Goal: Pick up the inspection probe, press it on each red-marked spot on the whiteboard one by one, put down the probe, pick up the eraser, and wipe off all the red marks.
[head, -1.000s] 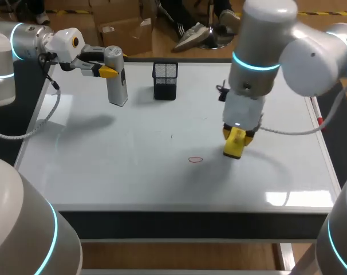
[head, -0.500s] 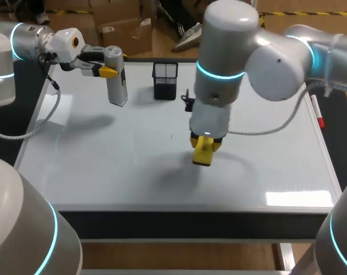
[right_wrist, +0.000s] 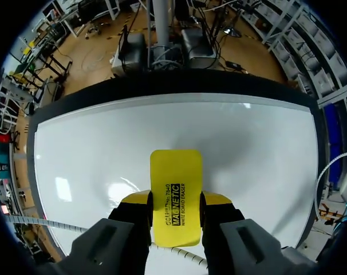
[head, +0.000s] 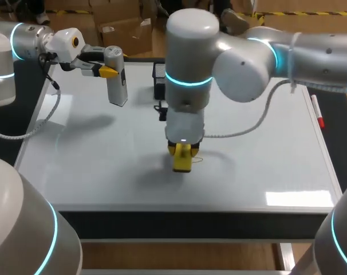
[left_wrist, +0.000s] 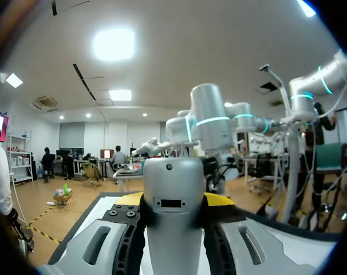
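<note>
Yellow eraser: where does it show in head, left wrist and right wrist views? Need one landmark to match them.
Head view: the yellow rectangular eraser is in the right hand, low over the middle front of the board.
Left wrist view: not in it; the grey cylindrical probe fills the middle.
Right wrist view: between the right hand's fingers, pointing ahead over the board.
Shared landmark: the white whiteboard, under the eraser in the head and right wrist views.
</note>
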You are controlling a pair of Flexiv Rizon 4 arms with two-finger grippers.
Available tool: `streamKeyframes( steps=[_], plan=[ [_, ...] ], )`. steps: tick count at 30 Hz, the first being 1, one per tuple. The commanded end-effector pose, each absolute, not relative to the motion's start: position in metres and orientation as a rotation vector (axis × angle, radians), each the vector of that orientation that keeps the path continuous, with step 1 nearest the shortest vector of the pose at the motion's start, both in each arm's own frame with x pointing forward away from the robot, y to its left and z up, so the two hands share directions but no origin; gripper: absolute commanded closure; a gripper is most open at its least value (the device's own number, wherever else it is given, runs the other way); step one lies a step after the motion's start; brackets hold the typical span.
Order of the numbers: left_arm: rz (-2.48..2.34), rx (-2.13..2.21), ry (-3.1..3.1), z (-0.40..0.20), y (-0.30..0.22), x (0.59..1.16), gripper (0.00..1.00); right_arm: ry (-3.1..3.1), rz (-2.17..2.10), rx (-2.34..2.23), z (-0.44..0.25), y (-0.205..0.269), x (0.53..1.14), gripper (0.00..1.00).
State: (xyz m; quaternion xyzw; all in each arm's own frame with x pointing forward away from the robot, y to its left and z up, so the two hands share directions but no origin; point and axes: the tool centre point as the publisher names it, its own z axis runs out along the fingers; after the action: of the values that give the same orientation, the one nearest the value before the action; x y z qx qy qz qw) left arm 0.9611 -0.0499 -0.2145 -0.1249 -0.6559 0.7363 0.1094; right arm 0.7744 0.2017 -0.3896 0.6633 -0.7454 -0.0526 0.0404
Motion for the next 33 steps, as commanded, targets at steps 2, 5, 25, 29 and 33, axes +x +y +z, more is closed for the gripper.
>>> streamKeyframes(
  steps=[2,5,25,29,33],
  plan=[
    [2.161,-0.368,-1.929,-0.213,-0.050,0.962,1.00,-2.241,-0.096,2.017,-0.397,0.209,0.775,1.00],
    [2.161,-0.368,-1.929,-0.213,-0.050,0.962,1.00,-2.241,-0.099,2.022,-0.399,0.209,0.776,1.00],
    [2.161,-0.368,-1.929,-0.213,-0.050,0.962,1.00,-2.322,-0.142,1.953,-0.420,0.184,0.776,1.00],
    [2.161,-0.368,-1.929,-0.213,-0.050,0.962,1.00,-2.346,-0.159,1.925,-0.423,0.175,0.776,1.00],
    [2.161,-0.368,-1.929,-0.213,-0.050,0.962,1.00,-2.371,-0.173,1.893,-0.425,0.165,0.776,1.00]
  ],
)
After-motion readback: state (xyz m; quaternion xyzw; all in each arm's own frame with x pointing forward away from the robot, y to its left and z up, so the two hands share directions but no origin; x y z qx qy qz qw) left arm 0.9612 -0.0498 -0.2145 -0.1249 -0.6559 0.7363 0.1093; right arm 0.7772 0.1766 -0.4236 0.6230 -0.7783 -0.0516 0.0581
